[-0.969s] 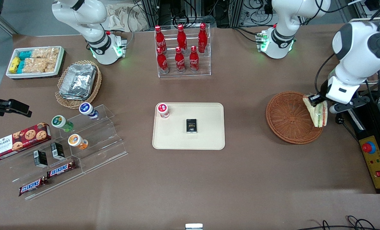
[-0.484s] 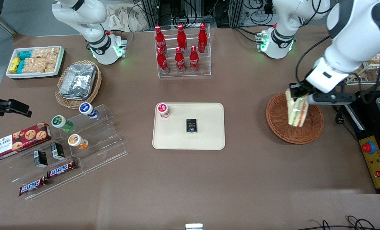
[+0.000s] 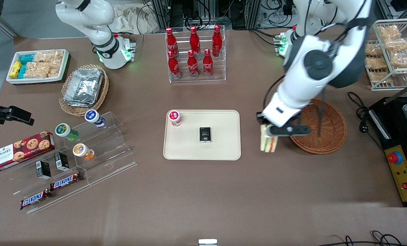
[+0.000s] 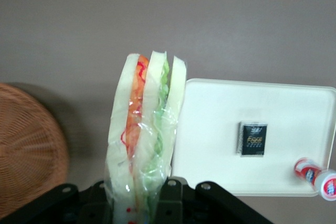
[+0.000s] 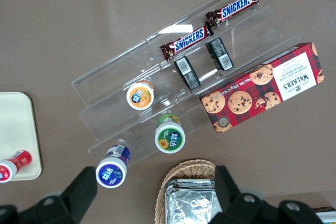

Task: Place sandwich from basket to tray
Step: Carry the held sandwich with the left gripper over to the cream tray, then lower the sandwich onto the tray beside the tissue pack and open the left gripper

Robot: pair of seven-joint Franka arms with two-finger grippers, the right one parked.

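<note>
While hand [image 3: 265,131] grips sandwich [image 3: 268,142], basket [image 3: 331,131] seemingly empty

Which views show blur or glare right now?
Left wrist view: the basket is slightly soft, while the sandwich in the gripper and the tray look sharp. Right wrist view: glare streaks on the acrylic stand. Front view: evenly lit.
</note>
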